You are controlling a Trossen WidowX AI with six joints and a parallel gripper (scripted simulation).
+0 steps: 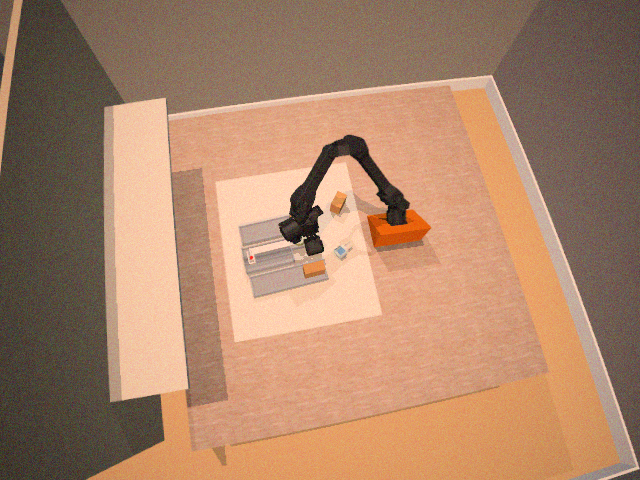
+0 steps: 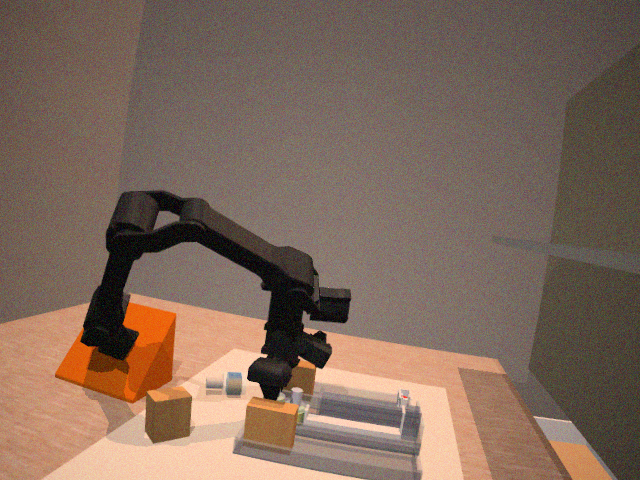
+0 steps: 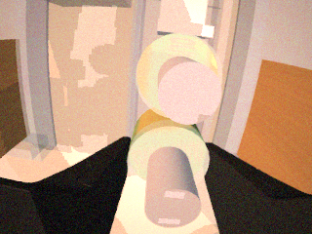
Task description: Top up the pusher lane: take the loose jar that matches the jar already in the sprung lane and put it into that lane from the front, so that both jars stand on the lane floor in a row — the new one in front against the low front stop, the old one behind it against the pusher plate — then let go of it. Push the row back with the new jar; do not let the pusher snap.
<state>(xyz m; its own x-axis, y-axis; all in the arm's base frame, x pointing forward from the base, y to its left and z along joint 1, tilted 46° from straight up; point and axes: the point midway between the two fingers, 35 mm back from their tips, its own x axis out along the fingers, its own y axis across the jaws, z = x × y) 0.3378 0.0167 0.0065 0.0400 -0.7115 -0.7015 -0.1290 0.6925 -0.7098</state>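
My gripper (image 3: 167, 147) (image 2: 271, 396) is shut on a jar with a grey cap (image 3: 173, 195), a pale shoulder and a yellow-green band. It is low at the front of the sprung lane. The old jar (image 3: 151, 58) (image 2: 301, 414) stands in the lane just beyond it, with a similar pale shoulder and cap. In the wrist view the two overlap; whether they touch and whether the held jar's base is on the floor is hidden. In the top view the arm covers the fingers. The front stop cannot be made out.
A blue-banded jar (image 1: 340, 251) (image 2: 234, 383) lies on its side outside the lanes. Orange blocks (image 1: 313, 268) (image 2: 270, 422) (image 3: 278, 122) stand in both side lanes, flanking the gripper. Another block (image 1: 338, 202) (image 2: 168, 414) stands outside. A red-dotted marker (image 1: 251, 257) (image 2: 404, 396) is at the lane's back.
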